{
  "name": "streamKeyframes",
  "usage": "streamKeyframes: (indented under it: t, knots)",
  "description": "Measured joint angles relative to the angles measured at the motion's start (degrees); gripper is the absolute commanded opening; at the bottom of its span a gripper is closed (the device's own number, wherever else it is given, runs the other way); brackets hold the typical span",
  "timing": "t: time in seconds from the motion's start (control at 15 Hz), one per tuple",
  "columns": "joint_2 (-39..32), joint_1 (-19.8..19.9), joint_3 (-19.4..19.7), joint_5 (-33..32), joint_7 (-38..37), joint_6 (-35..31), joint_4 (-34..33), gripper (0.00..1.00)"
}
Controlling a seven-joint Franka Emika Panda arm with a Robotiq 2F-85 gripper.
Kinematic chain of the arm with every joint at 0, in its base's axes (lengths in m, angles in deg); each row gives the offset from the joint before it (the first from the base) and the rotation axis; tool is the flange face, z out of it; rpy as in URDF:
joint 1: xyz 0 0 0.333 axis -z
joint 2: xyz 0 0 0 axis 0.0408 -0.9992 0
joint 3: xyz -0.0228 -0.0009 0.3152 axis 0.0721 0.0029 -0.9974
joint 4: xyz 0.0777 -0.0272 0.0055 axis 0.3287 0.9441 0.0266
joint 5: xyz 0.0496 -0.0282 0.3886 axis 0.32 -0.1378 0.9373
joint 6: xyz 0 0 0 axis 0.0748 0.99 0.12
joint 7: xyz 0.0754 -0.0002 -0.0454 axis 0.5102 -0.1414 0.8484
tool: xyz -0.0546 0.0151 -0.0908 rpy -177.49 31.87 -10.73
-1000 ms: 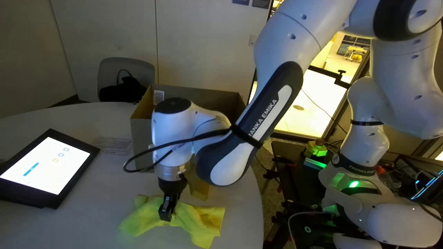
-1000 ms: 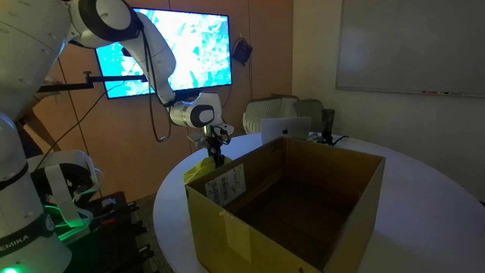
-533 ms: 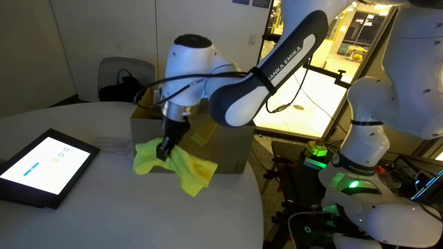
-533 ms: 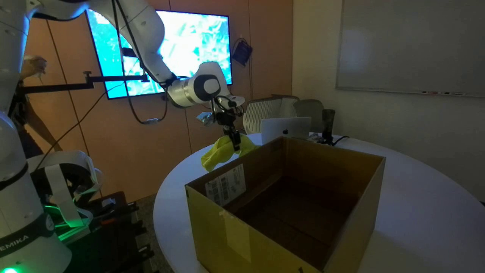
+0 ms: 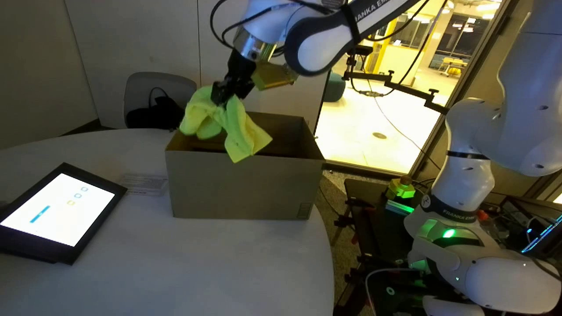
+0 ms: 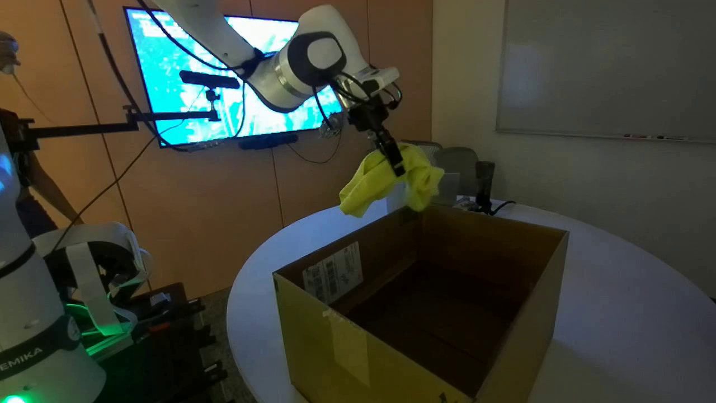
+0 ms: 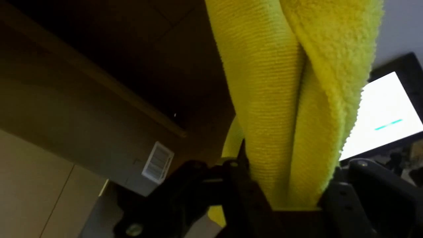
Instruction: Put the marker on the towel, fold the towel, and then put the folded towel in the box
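Observation:
My gripper (image 5: 222, 100) is shut on the towel (image 5: 246, 137), a bunched yellow-green cloth, and holds it in the air with loose ends hanging on both sides. In an exterior view the gripper (image 6: 398, 168) and towel (image 6: 366, 187) are above the rim near the far corner of the box (image 6: 319, 341). The brown cardboard box (image 5: 241, 188) also shows its open top, and a towel corner overlaps its near rim in the picture. In the wrist view the towel (image 7: 271, 99) runs between the fingers (image 7: 294, 198), with the box's inner wall (image 7: 99, 109) beside it. The marker is hidden or out of view.
A dark tablet with a lit screen (image 5: 66, 206) lies on the round table (image 5: 189, 272) beside the box. A clear flat item (image 5: 145, 184) lies between them. A laptop (image 6: 447, 187) and a dark cylinder (image 6: 484, 179) stand beyond the box. A chair (image 5: 136, 94) stands behind.
My gripper has lifted the towel off the table, up past the box's side wall, and over towards the box's opening. The towel now hangs above rim height. The box has not moved.

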Motion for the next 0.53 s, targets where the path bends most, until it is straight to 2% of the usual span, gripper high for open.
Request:
streamKeyframes:
  t: [0.27,0.53]
  knots:
    - [6.0,8.6,-1.2,7.5,6.4,0.5,0.4,0.03]
    - [4.3,14.4,-1.2,12.7,13.5,0.2,1.6,0.04]
